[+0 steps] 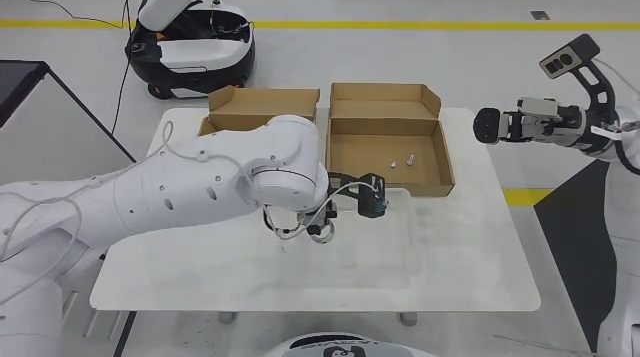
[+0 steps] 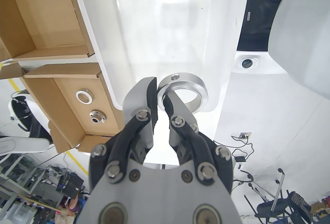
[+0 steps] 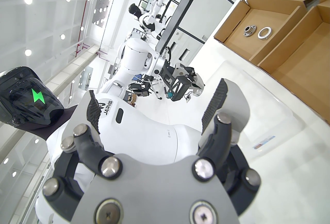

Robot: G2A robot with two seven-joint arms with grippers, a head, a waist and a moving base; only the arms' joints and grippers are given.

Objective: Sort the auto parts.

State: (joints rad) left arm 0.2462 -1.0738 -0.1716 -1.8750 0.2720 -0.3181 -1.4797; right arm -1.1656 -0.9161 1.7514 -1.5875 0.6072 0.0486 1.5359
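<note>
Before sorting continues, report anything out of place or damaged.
Nothing stands out. Both brown cardboard boxes sit on the white table, metal parts inside; the left gripper pinches a silver metal ring by its wall.

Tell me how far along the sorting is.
Done: a ring and a flanged hub lie in one box; two small parts lie in the other box. In hand: the left claw pinches the wall of a metal collar. Left: boxing that collar. The right claw is open and empty.
</note>
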